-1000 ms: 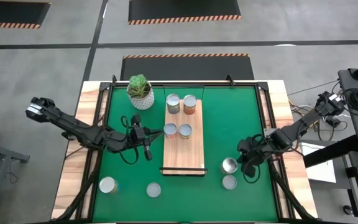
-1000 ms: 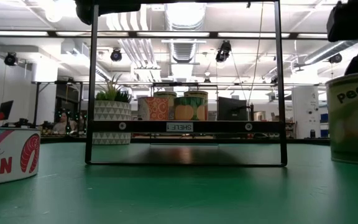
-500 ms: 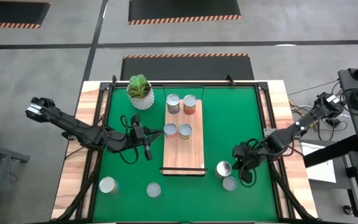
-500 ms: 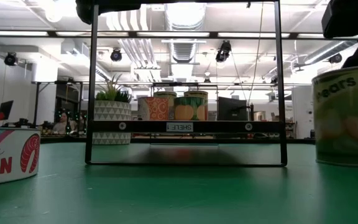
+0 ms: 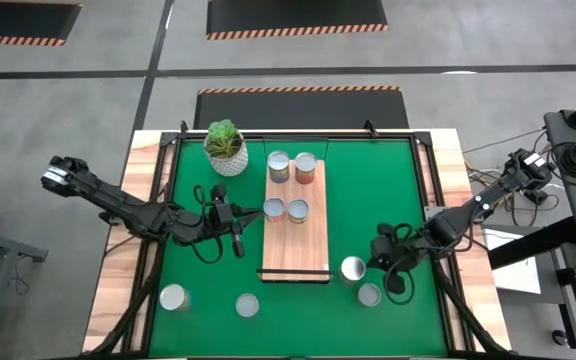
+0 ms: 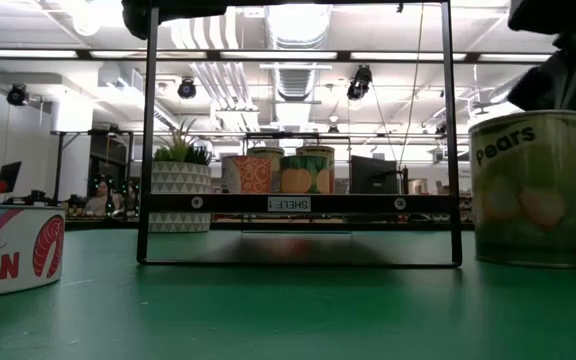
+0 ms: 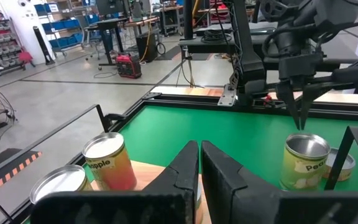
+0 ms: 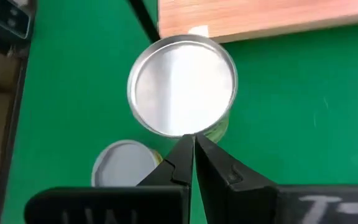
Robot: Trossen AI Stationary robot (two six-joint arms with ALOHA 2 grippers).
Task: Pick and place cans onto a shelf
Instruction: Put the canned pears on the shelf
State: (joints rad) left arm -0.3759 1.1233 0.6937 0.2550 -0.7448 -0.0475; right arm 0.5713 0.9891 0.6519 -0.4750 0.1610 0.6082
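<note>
A green "Pears" can (image 5: 353,268) (image 6: 528,190) stands upright on the green mat by the near right corner of the shelf (image 5: 295,240). My right gripper (image 5: 368,265) (image 8: 192,142) is shut, and its tips are at the can's top rim. Several cans (image 5: 279,167) stand on the far half of the shelf. A low can (image 5: 369,294) sits on the mat just nearer than the Pears can. Two others (image 5: 173,297) (image 5: 247,305) sit at the near left. My left gripper (image 5: 258,211) (image 7: 199,155) hovers shut left of the shelf and holds nothing. My right gripper sets its shut fingertips (image 8: 185,149) against the Pears can's top rim (image 8: 188,132), on the side toward the table's right edge. The fingers slant down from the right. The can stands upright with its base on the mat.
A potted plant (image 5: 226,147) stands at the far left corner of the mat. The shelf board sits raised on a thin black frame (image 6: 148,140). A salmon-labelled can (image 6: 8,250) lies close to the low camera. Bare mat stretches between the shelf and the right edge.
My right gripper has gone toward the table's left edge, toward the shelf, rolling about its own axis. The Pears can has slid upright along the mat ahead of it, closer to the shelf's near right corner. The left arm has kept still.
</note>
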